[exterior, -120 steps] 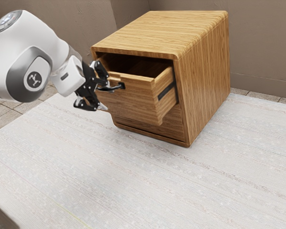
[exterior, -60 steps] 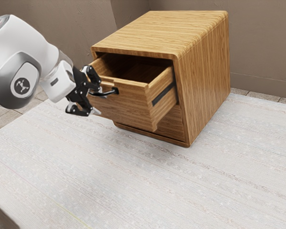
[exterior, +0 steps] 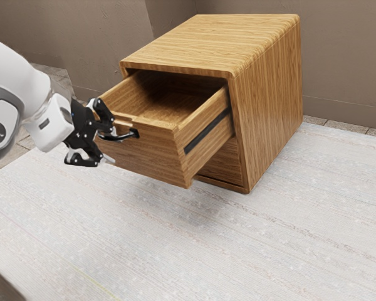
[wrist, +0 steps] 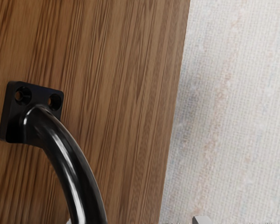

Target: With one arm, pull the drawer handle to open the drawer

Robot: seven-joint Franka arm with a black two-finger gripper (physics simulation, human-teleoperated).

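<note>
Jutting well out of the wooden cabinet (exterior: 263, 94), the drawer (exterior: 156, 147) hangs open above the pale counter (exterior: 238, 251). Its black handle (exterior: 126, 133) sits on the front panel, the side facing away from the cabinet. The black hand (exterior: 109, 143) is right at that handle, the white arm (exterior: 12, 94) behind it, farther from the cabinet. Whether the hand clamps the handle or sits loosely around it cannot be told. Up close, the handle (wrist: 70, 158) curves off its square screw plate (wrist: 30, 109).

tabletop (exterior: 238, 251): pale, grained | wall (exterior: 344, 56): brown | floor tiles (exterior: 348, 125): grey
</note>
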